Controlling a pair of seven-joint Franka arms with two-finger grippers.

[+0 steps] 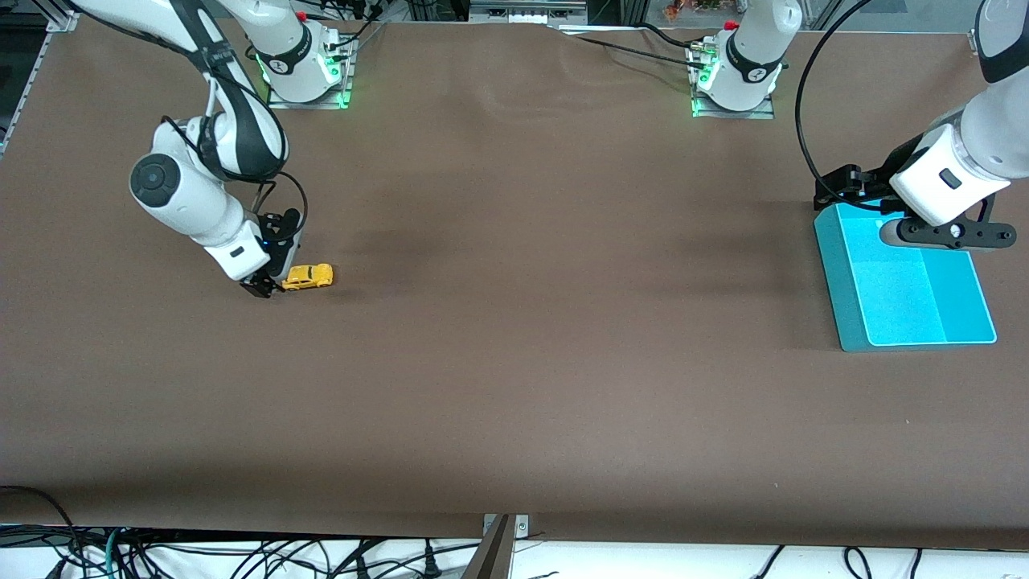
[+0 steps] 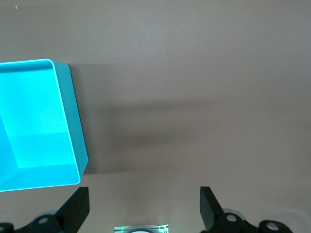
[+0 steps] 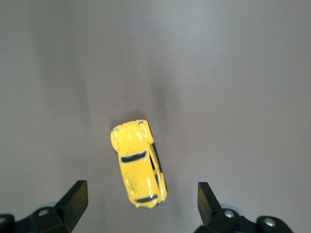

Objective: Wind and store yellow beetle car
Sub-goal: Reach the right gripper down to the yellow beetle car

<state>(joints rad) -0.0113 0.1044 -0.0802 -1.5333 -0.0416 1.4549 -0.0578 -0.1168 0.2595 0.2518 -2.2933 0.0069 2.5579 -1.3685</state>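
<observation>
The yellow beetle car [image 1: 308, 277] stands on its wheels on the brown table toward the right arm's end. In the right wrist view the car [image 3: 139, 162] lies between and just ahead of the spread fingers, touching neither. My right gripper [image 1: 266, 287] is open, low over the table right beside the car's end. My left gripper [image 1: 942, 233] is open and empty, up over the edge of the turquoise tray [image 1: 852, 322] at the left arm's end. The tray [image 2: 68, 111] is empty in the left wrist view.
The table is a wide brown mat. The two arm bases [image 1: 305, 72] [image 1: 735, 76] stand along the table edge farthest from the front camera. Cables hang below the table edge nearest that camera.
</observation>
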